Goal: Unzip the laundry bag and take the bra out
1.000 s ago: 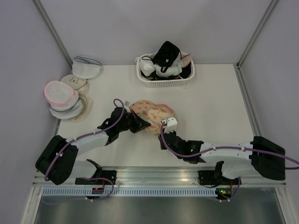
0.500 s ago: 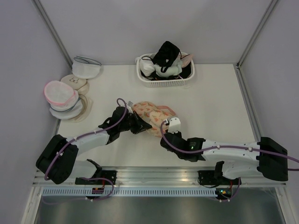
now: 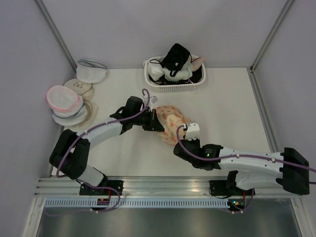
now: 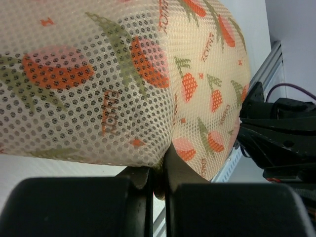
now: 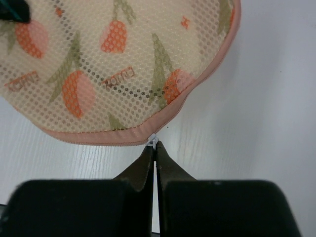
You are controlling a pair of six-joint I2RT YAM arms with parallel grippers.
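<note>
right claw (image 5: 154,149) pinched shut on zip pull (image 5: 152,140) at its tips, left claw (image 4: 159,173) clamped on bag (image 4: 113,79) fabric; bag looks still zipped, bra not out yet.

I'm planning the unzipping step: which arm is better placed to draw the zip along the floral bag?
Right. The right pincer is shut on the zip pull at the peach edge of the laundry bag; the left pincer clamps its mesh fabric, likely as anchor.
</note>
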